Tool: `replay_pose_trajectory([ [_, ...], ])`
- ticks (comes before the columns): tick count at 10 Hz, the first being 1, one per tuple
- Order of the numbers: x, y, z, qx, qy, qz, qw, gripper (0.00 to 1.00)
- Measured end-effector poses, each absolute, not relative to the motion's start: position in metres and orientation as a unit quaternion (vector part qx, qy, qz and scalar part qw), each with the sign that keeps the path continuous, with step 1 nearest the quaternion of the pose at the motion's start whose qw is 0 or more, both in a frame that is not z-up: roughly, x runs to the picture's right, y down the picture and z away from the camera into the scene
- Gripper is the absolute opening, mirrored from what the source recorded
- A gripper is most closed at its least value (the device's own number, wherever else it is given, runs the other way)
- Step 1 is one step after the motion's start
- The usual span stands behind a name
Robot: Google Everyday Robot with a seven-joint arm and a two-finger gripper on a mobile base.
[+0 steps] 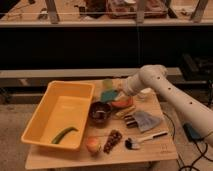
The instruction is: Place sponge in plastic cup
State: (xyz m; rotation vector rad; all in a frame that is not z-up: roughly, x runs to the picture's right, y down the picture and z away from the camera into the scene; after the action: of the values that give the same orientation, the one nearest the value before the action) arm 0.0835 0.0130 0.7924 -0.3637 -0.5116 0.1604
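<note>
The small teal-green rectangular sponge sits off the worktop, at the tip of the robot's gripper, towards the worktop's far edge and about midway along it. The jaws are closed on the sponge's right side. The white arm reaches in from the right edge.

Just behind the sponge stands the small pale yellow-green translucent plastic cup, upright, close to the far edge. The sponge is in front of the cup's lower part, not inside it.

Just right of and below the sponge is a shallow orange bowl, partly under the gripper. In front of the sponge sits a dark round bowl. A white round container shows behind the arm, near the far right corner.

A large yellow plastic tray fills the left half of the wooden worktop, with a long green pepper lying in its near part. A grey folded cloth lies towards the right edge. Along the near edge lie a round orange-red fruit, a dark bunch of grapes and a white-handled brush.
</note>
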Motion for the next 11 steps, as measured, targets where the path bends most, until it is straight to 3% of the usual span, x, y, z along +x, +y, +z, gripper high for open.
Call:
replay_pose_trajectory([
  [11,0.134,-0.034,0.839,-0.179,-0.188,0.142,0.955,0.37],
])
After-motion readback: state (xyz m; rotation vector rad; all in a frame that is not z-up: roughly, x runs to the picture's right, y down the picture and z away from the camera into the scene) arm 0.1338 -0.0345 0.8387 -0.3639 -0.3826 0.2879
